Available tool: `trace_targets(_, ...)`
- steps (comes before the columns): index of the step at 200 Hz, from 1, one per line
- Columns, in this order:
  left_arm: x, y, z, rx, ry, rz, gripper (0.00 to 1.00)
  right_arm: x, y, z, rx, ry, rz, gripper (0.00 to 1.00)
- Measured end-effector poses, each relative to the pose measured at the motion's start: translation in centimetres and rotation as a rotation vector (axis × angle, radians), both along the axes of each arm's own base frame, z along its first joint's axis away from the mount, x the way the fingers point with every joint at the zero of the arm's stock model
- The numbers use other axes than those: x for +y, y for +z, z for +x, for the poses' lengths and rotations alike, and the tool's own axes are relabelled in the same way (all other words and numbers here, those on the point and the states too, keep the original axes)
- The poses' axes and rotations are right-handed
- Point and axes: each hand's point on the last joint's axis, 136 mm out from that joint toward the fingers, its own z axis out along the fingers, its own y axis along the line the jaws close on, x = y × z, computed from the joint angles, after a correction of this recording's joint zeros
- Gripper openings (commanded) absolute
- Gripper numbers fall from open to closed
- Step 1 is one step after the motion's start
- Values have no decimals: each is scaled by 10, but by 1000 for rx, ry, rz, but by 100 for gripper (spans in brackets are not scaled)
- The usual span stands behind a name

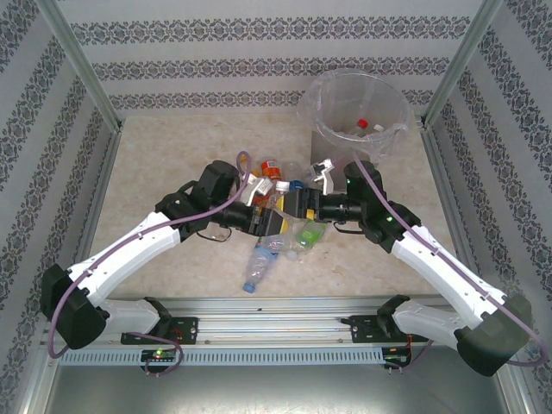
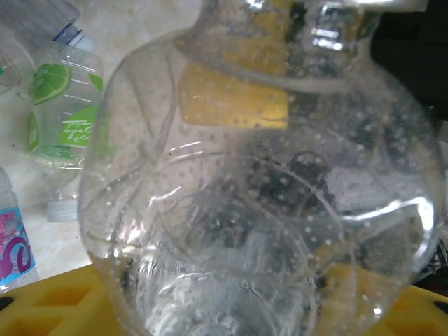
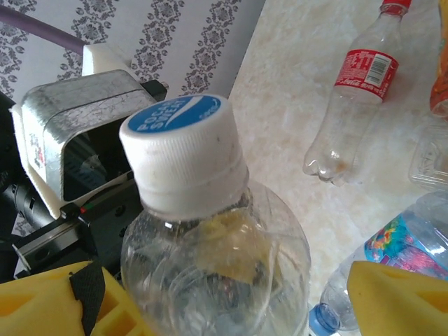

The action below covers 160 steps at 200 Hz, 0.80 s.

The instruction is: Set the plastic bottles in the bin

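**Two grippers on one bottle, just short of the bin**

The left gripper (image 1: 272,217) is closed tight on the lower end of a clear plastic bottle (image 3: 210,231) with a white, blue-topped cap. The right gripper (image 3: 224,283) stands wide around the same bottle just below the cap. Its yellow fingers (image 3: 395,294) flank the shoulder with a gap showing, so it has no grip. The bottle is on the near side of the tall grey cylindrical bin (image 1: 323,148) lined with a clear bag, held up in the air.

A few bottles lie inside the bin. More are strewn over the beige marbled worktop (image 1: 172,164) on the bin's near side — a green lime-labelled bottle (image 2: 66,105), a red-labelled bottle (image 3: 353,87) and a blue-capped bottle (image 1: 257,266) with a pink-and-blue label.
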Motion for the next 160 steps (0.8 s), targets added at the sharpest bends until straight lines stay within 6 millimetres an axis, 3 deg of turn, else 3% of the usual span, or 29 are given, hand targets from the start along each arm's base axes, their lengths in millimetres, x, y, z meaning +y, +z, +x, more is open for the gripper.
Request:
trace_targets(37,-3,4,-1,-15,-10,-13,60,9,4,-2,-14,21,6,86)
trace_targets(119,-1,8,1,-38,18,-37,62,13,5,0,-15,15,10,62)
trace_targets(135,-2,9,2,-38,21,-40,67,13,6,0,-19,12,9,60)
trace_targets(160,-3,12,3,-54,25,-50,84,12,10,2,-31,1,2,59)
